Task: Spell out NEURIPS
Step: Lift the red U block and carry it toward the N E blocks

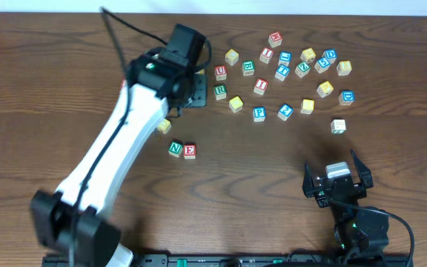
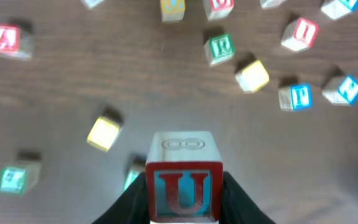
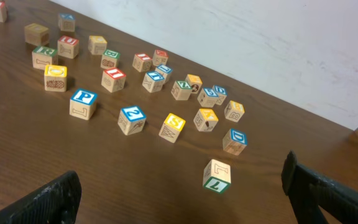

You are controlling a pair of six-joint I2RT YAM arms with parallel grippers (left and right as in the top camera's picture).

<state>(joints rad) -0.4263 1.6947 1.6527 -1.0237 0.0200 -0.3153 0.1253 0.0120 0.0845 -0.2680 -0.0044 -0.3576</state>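
Observation:
My left gripper [image 2: 184,202] is shut on a red U cube [image 2: 184,186], held above the table. From overhead the gripper [image 1: 193,90] hides that cube. A green N cube [image 1: 175,148] and a red E cube [image 1: 190,150] sit side by side below it. The green R [image 2: 220,48], red I [image 2: 301,33] and blue P [image 2: 296,97] lie loose to the right, and a yellow S cube [image 3: 173,126] lies beyond them. My right gripper [image 1: 338,174] is open and empty near the front edge, and the right wrist view shows it [image 3: 182,193] spread wide.
A second red U cube [image 1: 220,72] sits above the R. A plain yellow cube [image 1: 164,126] lies just above the N. A green-edged cube [image 3: 217,175] stands ahead of the right jaws. Several other letter cubes [image 1: 308,55] are scattered at the back right.

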